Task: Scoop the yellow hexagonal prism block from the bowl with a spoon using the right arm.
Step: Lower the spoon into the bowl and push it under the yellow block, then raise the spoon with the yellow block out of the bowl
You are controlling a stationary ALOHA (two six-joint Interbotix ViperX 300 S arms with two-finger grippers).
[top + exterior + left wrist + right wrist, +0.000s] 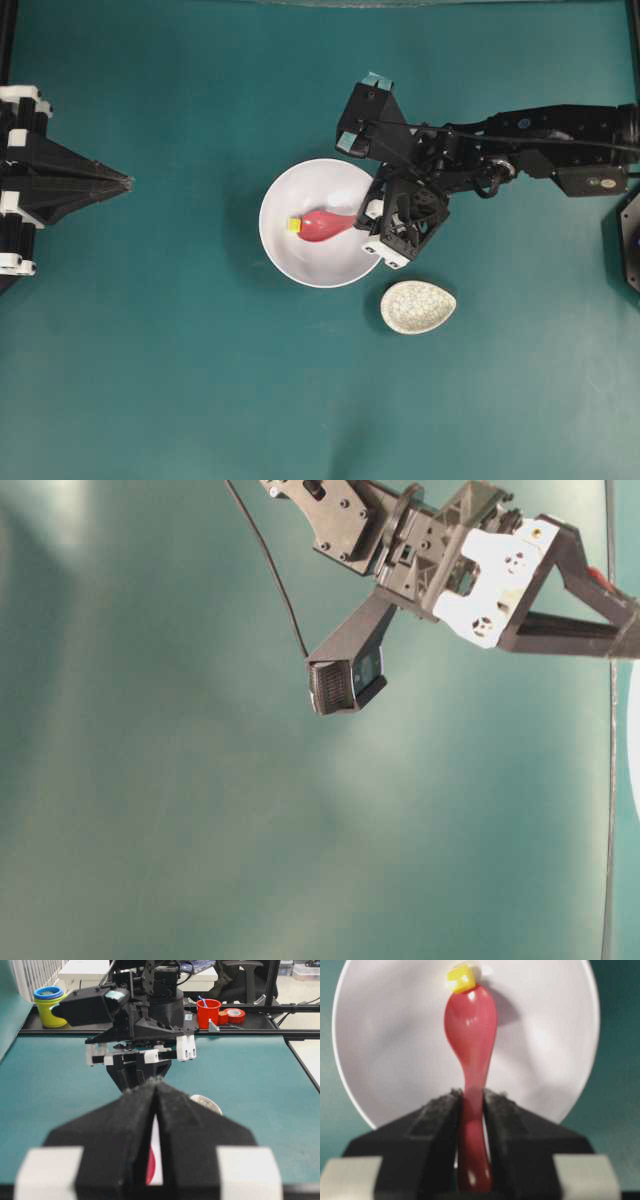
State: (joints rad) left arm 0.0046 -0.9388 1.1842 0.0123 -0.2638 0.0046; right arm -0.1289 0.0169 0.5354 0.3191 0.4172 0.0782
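Your right gripper [470, 1110] is clamped on the handle of the spoon [471, 1025], both pads tight against the red-pink shaft with no gap showing in the right wrist view; the scoop points away from the wrist into the bowl [380, 1060]. The spoon's tip touches the yellow hexagonal prism block [460, 979], which sits at the far lip of the scoop, on the edge and not yet inside as far as the frame shows. Overhead, the block [294, 225] lies just left of the bowl's centre, the spoon [325, 225] lying across the middle of the bowl [300, 262] from its right rim, where the right arm [470, 155] reaches in. Judgement: the step in hand is getting the scoop under the block. Keep the tip low against the bowl floor, push slowly toward the bowl's left wall so the wall stops the block, then roll the wrist to tip it into the scoop. A fast push would likely skid the block up the curved wall. Level the scoop before lifting. The speckled dish [418, 306] sits just off the bowl's lower right rim, near your right gripper; clear it on withdrawal. Your left gripper [155, 1125] sits with its jaws together, holding nothing, parked at the tabletop's left edge.
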